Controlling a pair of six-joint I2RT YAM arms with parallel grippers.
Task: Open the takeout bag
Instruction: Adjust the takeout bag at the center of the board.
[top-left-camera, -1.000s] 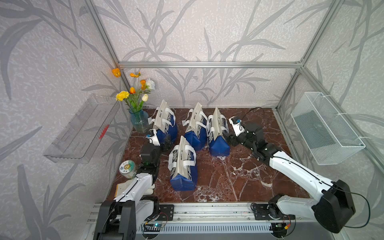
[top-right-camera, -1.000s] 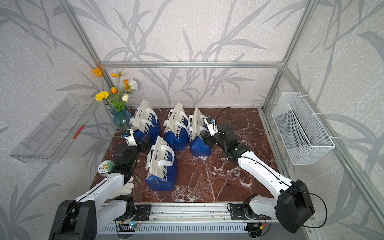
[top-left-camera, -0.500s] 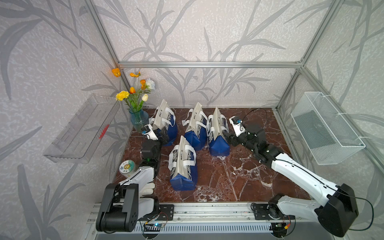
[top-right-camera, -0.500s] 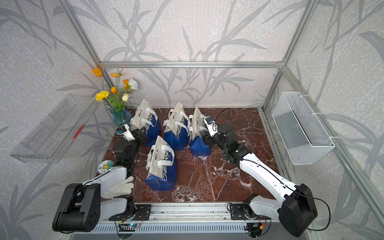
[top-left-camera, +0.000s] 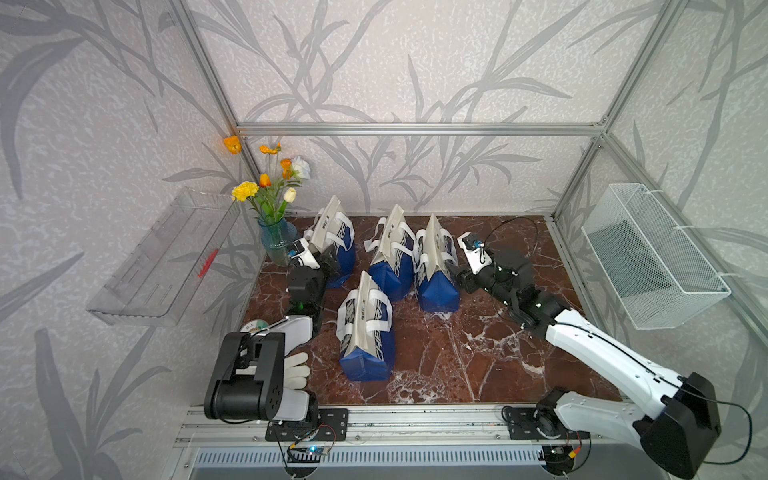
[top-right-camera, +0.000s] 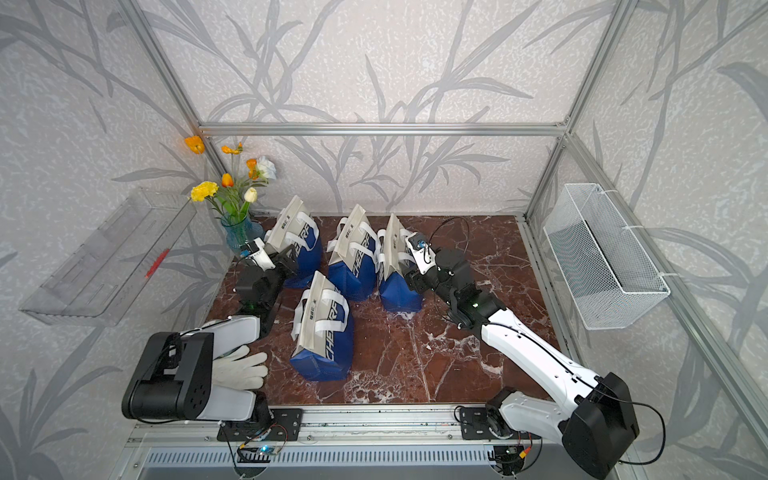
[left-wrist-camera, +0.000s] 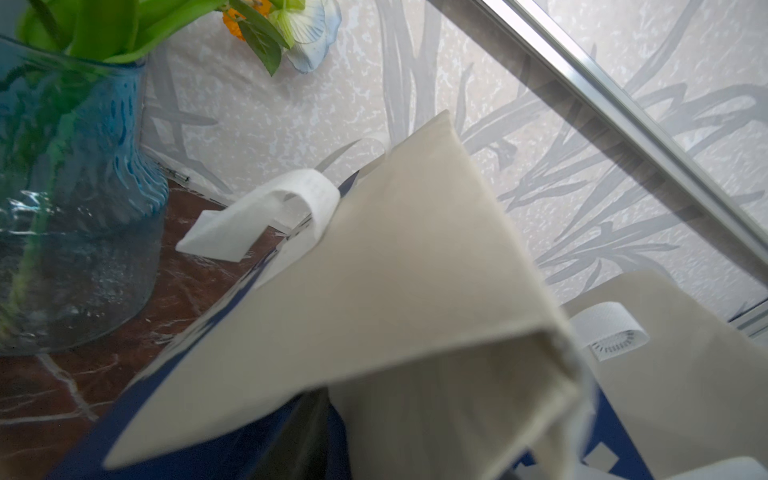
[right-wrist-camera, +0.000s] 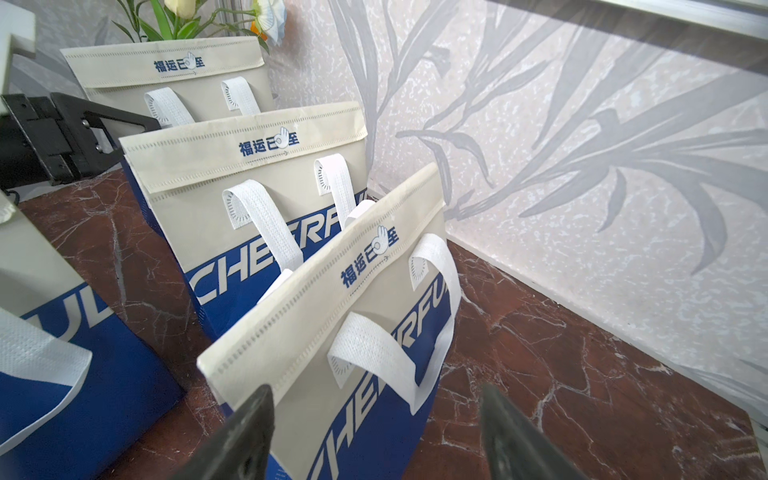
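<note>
The beige-and-blue fabric takeout bag (top-left-camera: 332, 232), flap folded shut, was pictured near the back left corner of the brown marble table (top-left-camera: 498, 353), beside a blue glass vase (top-left-camera: 277, 245). The left gripper (top-left-camera: 328, 261) was set at its flap, jaw spacing indiscernible. The right gripper (right-wrist-camera: 376, 388) was held spread at a matching bag (right-wrist-camera: 353, 311). Only the flap's edge should be pinched.

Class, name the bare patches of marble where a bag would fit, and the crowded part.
Free: marble between the front bag and the right arm; the back right corner behind that arm. Crowded: back left, around three bags, vase and left gripper.
</note>
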